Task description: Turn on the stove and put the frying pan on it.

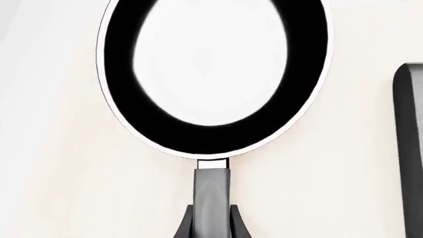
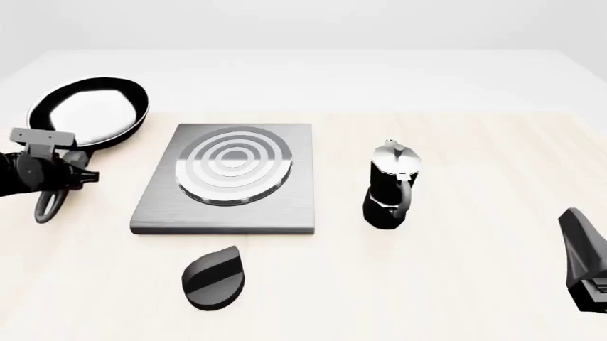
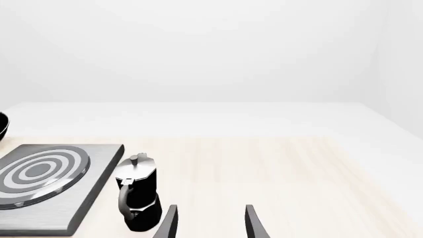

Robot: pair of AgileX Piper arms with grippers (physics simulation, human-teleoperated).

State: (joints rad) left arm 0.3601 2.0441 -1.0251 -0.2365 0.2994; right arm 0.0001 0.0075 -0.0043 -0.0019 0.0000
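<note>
Left wrist view: the left pincer (image 1: pixel 213 225) is clamped on the long grey handle of the round black glossy frying pan (image 1: pixel 213 74); the flat grey metal stove (image 1: pixel 411 148) lies beside it.

Front view: the pan appears lifted at the stove's left, not yet on the rings. The black teardrop knob (image 2: pixel 213 277) looks untouched, with open table around it.

Right wrist view: the right pincer (image 3: pixel 210 223) gapes empty near the small black-and-silver moka pot (image 3: pixel 136 198).

A brushed grey metal finish was shown by the stove (image 2: pixel 161 213). The frying pan (image 2: pixel 128 128) was seen glossy black at the sides and white on its inner base, its handle (image 1: pixel 212 198) matt grey. The counter (image 2: pixel 455 284) appeared as pale, smooth wood.
</note>
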